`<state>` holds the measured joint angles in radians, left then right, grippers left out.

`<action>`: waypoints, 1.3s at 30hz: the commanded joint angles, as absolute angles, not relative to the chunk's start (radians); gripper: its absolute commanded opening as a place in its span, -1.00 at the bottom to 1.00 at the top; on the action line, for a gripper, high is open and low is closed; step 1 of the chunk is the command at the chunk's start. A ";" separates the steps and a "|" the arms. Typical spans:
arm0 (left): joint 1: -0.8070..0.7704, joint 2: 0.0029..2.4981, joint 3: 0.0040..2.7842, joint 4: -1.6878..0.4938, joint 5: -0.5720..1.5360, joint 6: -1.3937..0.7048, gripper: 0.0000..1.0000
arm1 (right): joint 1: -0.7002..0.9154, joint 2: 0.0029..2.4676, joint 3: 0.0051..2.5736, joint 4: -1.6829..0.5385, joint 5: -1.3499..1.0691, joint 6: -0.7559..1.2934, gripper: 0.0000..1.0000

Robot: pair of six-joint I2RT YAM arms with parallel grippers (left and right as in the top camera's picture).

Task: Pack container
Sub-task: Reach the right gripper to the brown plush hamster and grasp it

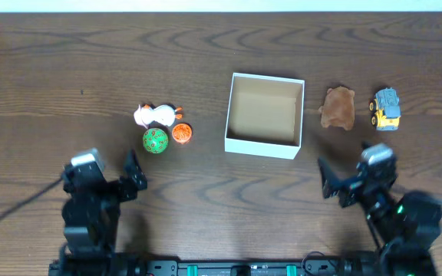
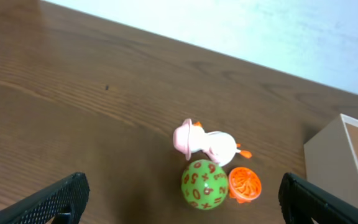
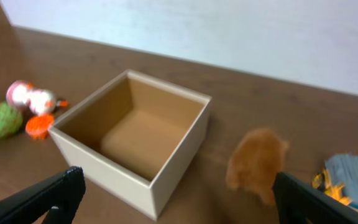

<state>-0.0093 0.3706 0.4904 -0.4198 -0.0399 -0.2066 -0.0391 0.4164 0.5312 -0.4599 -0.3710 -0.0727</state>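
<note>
I see the container (image 1: 263, 146), with a brown, perhaps plush toy (image 1: 338, 107) at its 3 o'clock; left jaws and right jaws both apart.

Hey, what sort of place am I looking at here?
Probably a robot test bench: a left arm and right arm at a wood table, a white wall behind, and a green ball and toy truck beside an open box.

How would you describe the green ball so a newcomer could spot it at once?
Start at the square white box in the middle of the table and look to its left, where three small toys cluster. The green ball sits beside the orange disc, with the white duck just behind both. Only it is green, with orange marks.
</note>
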 commanded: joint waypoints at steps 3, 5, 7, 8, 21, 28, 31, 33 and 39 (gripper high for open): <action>-0.006 0.663 0.713 -0.484 -0.029 -0.205 0.96 | -0.046 0.775 0.847 -0.621 -0.290 -0.057 0.98; -0.006 0.787 0.802 -0.528 -0.029 -0.204 0.96 | -0.046 0.920 0.977 -0.704 -0.265 -0.067 0.98; -0.005 0.929 0.907 -0.592 -0.029 -0.204 0.96 | -0.046 1.075 1.113 -0.789 -0.244 -0.102 0.98; -0.005 0.982 0.947 -0.620 -0.029 -0.204 0.96 | -0.046 1.132 1.163 -0.820 -0.236 -0.119 0.98; 0.067 1.414 1.220 -0.779 -0.030 -0.204 0.96 | -0.045 1.687 1.561 -0.881 -0.202 -0.050 0.99; 0.076 1.430 1.212 -0.789 -0.030 -0.204 0.96 | -0.045 1.861 1.627 -0.873 -0.097 -0.037 0.99; 0.075 1.430 1.212 -0.789 -0.030 -0.204 0.96 | -0.044 1.932 1.627 -0.879 -0.093 -0.025 0.99; 0.076 1.430 1.212 -0.789 -0.030 -0.204 0.96 | -0.045 1.983 1.627 -0.890 -0.068 -0.001 0.98; 0.076 1.430 1.212 -0.789 -0.030 -0.204 0.96 | -0.045 2.086 1.626 -0.929 -0.049 0.034 0.96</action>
